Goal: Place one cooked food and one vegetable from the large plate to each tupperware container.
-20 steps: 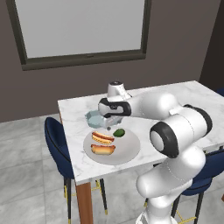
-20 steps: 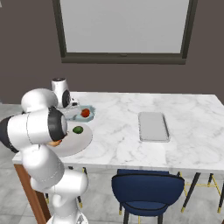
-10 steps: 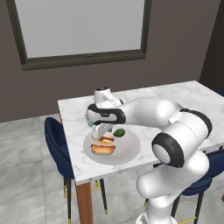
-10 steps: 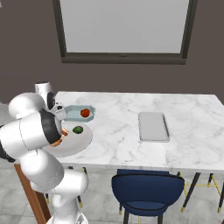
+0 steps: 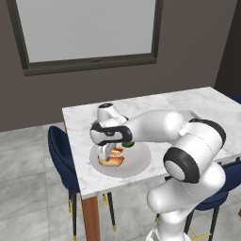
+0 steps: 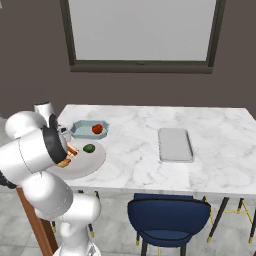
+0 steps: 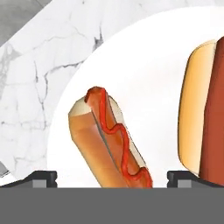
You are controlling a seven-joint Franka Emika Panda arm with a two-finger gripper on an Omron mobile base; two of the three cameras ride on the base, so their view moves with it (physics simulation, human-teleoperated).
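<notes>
Two hot dogs lie on the large plate (image 5: pixel 136 162), near the surface's left front corner. In hand view the nearer hot dog (image 7: pixel 109 142), w/ a ketchup squiggle, sits between the tool's dark fingertips (image 7: pixel 43 177); a second hot dog (image 7: pixel 203 109) lies just to its right, close to the other tip. Tool (image 5: pixel 106 154) is down over the plate, jaws wide apart, nothing clamped; can't tell if the tips touch the bun. A green vegetable (image 6: pixel 89 148) rests on the plate's far side, apart from the hot dogs.

Blue-green tupperware container (image 6: pixel 80 130) stands just behind the plate, w/ a red vegetable (image 6: pixel 97 129) inside, toward its right end. Grey tupperware container (image 6: pixel 175 144) lies well apart, right of centre on the white marble surface (image 6: pixel 135 155); looks empty from right base view.

Arm (image 5: pixel 155 127) reaches left across the surface from the base. One dark blue chair (image 6: pixel 167 217) stands at the front edge, another blue chair (image 5: pixel 59 146) at the left end. A window (image 5: pixel 87 28) w/ dark frame is on the wall behind.
</notes>
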